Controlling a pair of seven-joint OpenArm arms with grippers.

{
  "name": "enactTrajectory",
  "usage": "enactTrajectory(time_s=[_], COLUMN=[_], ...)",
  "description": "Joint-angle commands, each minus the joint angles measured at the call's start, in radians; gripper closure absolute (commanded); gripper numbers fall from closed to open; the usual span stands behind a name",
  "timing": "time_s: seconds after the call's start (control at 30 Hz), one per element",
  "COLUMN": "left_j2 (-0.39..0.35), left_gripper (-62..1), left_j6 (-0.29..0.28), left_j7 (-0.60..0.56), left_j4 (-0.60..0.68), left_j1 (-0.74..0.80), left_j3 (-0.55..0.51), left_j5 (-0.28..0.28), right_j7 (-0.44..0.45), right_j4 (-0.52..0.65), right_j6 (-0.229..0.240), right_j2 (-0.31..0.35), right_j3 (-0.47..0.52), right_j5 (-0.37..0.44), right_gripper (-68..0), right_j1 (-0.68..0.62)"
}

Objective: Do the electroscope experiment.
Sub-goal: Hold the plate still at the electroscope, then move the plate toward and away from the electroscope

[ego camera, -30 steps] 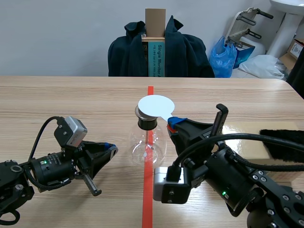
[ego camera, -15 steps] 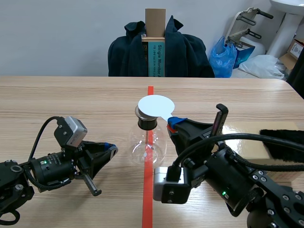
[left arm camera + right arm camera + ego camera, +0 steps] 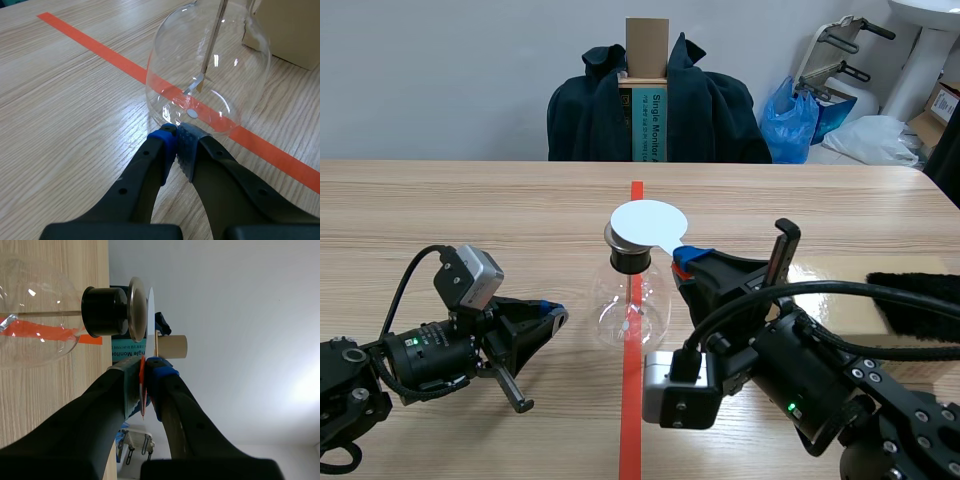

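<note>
Task thing: electroscope flask [image 3: 632,305], upright in the middle of the surface [image 3: 470,220], standing on the orange-red tape line [image 3: 633,430], about midway between the near and far edges.
Build: clear round glass body, black stopper [image 3: 102,311], metal cap plate [image 3: 136,307] on top, thin rod [image 3: 212,40] down the centre, small foil strip [image 3: 194,86] at the rod's lower end, angled off to one side.
Right end effector [image 3: 145,366]: closed on the tab of a white disc [image 3: 648,222], pads pinching it edge-on.
Disc position: flat and level over the cap plate, parallel to it; touching or barely apart, impossible to tell.
Left end effector [image 3: 176,135]: closed on nothing, fingertips meeting, low over the surface just beside the flask's base on its left side; contact with the glass unclear.
Key relation: long axis of the electroscope vertical, cap straight under the disc, so any closing move straight down along that axis; right arm the nearer one to the cap, and the one carrying the disc.
Likely step: disc presented to the cap, foil strip to be watched for spreading.
Risk: a sideways push on the tall, light flask, enough to tip it.
Elsewhere: black fur cloth [image 3: 920,300] and pale tan box [image 3: 840,290] near the right edge of the surface, well apart from the flask.
</note>
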Motion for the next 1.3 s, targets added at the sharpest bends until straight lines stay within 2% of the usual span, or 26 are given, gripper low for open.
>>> enactTrajectory(time_s=[0.0,0.37,0.57,1.0,1.27], left_j2=[-0.003,-0.003,-0.003,-0.003,-0.003], left_gripper=[-3.2,-3.2,-3.2,-3.2,-3.2], left_j6=[-0.002,-0.002,-0.002,-0.002,-0.002], left_j7=[-0.017,-0.018,-0.018,-0.018,-0.018], left_j4=[0.018,0.018,0.018,0.018,0.018], left_j1=[-0.008,-0.008,-0.008,-0.008,-0.008], left_j3=[-0.009,-0.009,-0.009,-0.009,-0.009], left_j5=[-0.007,-0.008,-0.008,-0.008,-0.008], right_j7=[0.004,-0.006,-0.089,-0.286,-0.312], right_j4=[0.005,0.005,0.005,0.005,0.005], right_j6=[-0.014,-0.015,-0.041,-0.041,-0.041], right_j2=[0.008,0.008,0.008,0.008,0.008], right_j3=[0.013,0.013,0.014,0.014,0.014], right_j5=[0.003,0.003,0.003,0.003,0.003], right_gripper=[-0.8,-0.8,-0.8,-0.8,-0.8], right_j1=[0.01,0.012,0.018,0.024,0.024])
